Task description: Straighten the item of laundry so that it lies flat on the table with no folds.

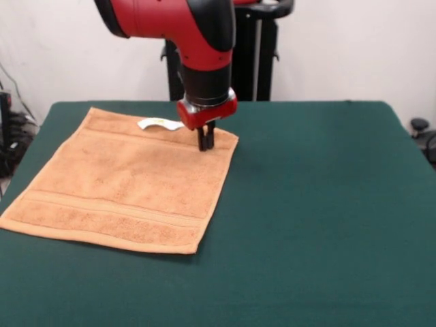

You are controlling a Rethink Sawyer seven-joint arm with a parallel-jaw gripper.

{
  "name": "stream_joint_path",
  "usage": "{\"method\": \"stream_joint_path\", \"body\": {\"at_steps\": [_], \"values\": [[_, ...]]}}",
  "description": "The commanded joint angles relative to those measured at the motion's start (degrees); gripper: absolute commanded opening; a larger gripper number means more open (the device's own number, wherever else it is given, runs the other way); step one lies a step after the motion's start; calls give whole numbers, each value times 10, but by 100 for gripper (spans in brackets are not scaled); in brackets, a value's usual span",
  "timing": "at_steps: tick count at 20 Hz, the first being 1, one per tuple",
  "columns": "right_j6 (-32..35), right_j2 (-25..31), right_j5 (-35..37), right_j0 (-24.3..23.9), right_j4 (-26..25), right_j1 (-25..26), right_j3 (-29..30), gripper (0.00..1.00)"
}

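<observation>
The orange-tan towel [126, 187] lies spread out on the left part of the dark green table [320, 204]. It has a woven band near its near edge and a small white tag [160, 124] at its far edge. My gripper [206, 141] hangs from the red and black arm and its black fingers [202, 139] stand close together at the towel's far right corner. The tips touch or nearly touch the cloth. I cannot tell if cloth is pinched between them.
The robot's black pedestal [255, 54] stands behind the table's far edge. A white wall is behind it. Dark cables and gear [8, 129] show at the left edge, and a dark object [422, 133] at the right edge.
</observation>
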Motion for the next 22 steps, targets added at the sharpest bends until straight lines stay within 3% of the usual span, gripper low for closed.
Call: {"method": "stream_joint_path", "body": {"at_steps": [1, 4, 10, 14, 22], "values": [[151, -45, -52, 62, 6, 80, -36, 0], [173, -109, -184, 92, 0, 124, -72, 0], [167, -191, -305, 133, 39, 164, -96, 0], [156, -193, -333, 123, 51, 166, -93, 0], [130, -193, -323, 111, 70, 185, -112, 0]]}}
